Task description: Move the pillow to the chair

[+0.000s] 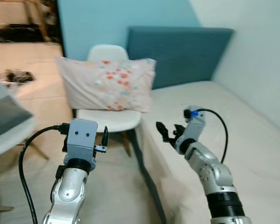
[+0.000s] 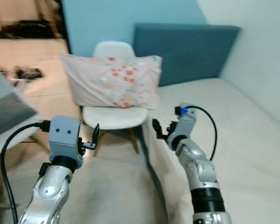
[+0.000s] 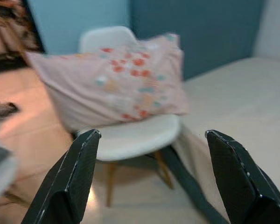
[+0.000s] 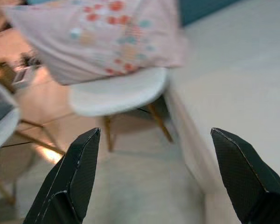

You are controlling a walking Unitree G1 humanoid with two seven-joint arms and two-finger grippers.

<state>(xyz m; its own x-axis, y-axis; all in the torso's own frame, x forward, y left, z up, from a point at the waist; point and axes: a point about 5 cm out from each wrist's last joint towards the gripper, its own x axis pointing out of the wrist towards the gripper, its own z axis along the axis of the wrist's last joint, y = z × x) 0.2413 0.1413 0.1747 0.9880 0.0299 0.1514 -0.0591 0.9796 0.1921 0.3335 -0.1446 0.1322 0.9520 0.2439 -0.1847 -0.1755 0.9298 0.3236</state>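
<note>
Pillow (image 1: 109, 84) sat on the white chair (image 1: 109, 119), propped upright against the chair's backrest, its long axis running across the seat and one end reaching toward the bed (image 1: 233, 135) just beside the chair. Both grippers hung short of the chair, fingers spread and empty: the left gripper (image 1: 104, 138) low before the seat, the right gripper (image 1: 167, 133) over the bed's edge. Judging by this, the pillow lay ahead of both, the left gripper nearer.

Soft printed cloth pillow (image 1: 107, 84) on smooth matt plastic chair (image 1: 109, 119)
</note>
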